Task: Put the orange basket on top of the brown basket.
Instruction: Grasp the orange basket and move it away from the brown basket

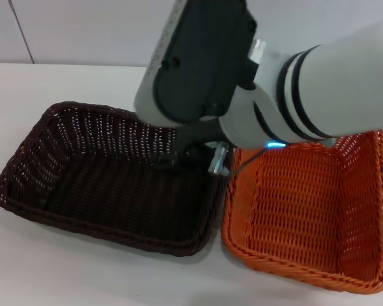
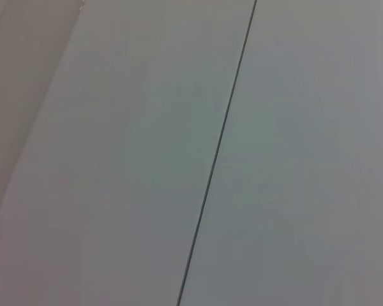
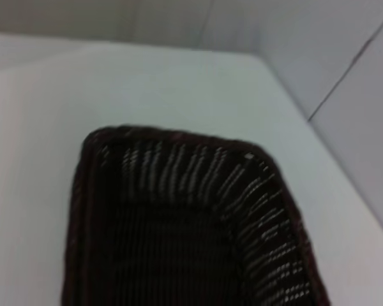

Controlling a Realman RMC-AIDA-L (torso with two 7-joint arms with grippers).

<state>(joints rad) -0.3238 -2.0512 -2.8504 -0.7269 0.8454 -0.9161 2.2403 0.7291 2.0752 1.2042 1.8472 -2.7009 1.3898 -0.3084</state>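
The brown basket (image 1: 108,178) sits on the white table at the left in the head view. The orange basket (image 1: 313,217) sits right beside it on the right, their rims touching or nearly so. My right arm reaches in from the upper right. Its gripper (image 1: 195,156) hangs low over the brown basket's right side, close to the orange basket's left rim, and is mostly hidden under the wrist. The right wrist view looks down into the brown basket (image 3: 179,223). My left gripper shows in no view; the left wrist view shows only a wall.
The white table (image 1: 64,268) lies in front of and behind the baskets. A pale panelled wall (image 1: 83,32) rises behind the table. The right forearm (image 1: 332,83) covers the orange basket's far edge.
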